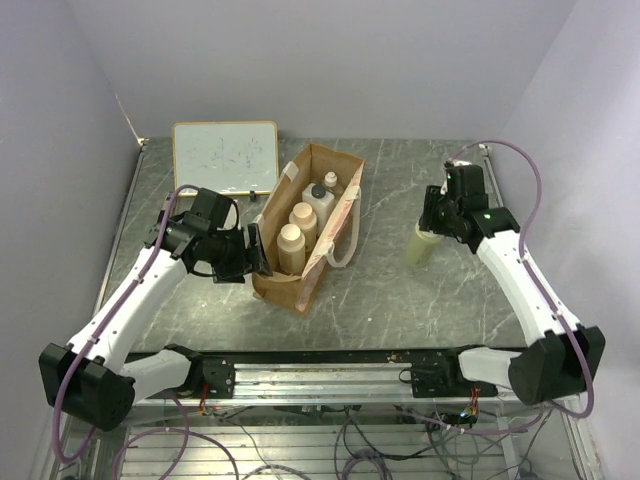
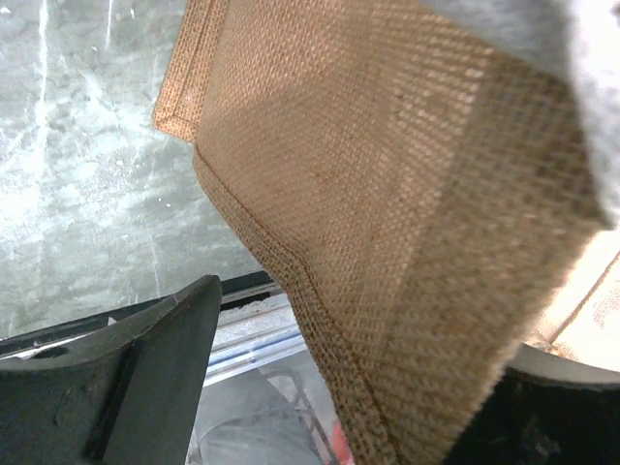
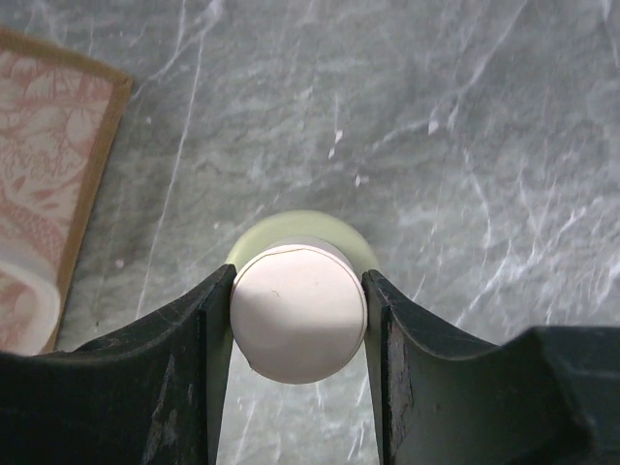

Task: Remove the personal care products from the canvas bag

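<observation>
The tan canvas bag (image 1: 283,288) stands open at the table's middle. Inside it show two beige round-capped bottles (image 1: 292,242) (image 1: 303,216), a white squarish bottle with a dark cap (image 1: 318,198) and a slim bottle with a white top (image 1: 331,181). My left gripper (image 1: 258,250) is at the bag's left wall. In the left wrist view its jaws (image 2: 349,387) stand wide apart with the woven canvas (image 2: 387,194) between them. My right gripper (image 1: 428,228) is shut on the white cap of a cream bottle (image 3: 298,312), held upright at the right (image 1: 419,247). I cannot tell if its base touches the table.
A framed whiteboard (image 1: 225,155) lies at the back left, just left of the bag's back end. The bag's cream strap handle (image 1: 347,240) hangs over its right side. The bag's pinkish patterned side (image 3: 39,194) shows left of the held bottle. Grey walls close in both sides.
</observation>
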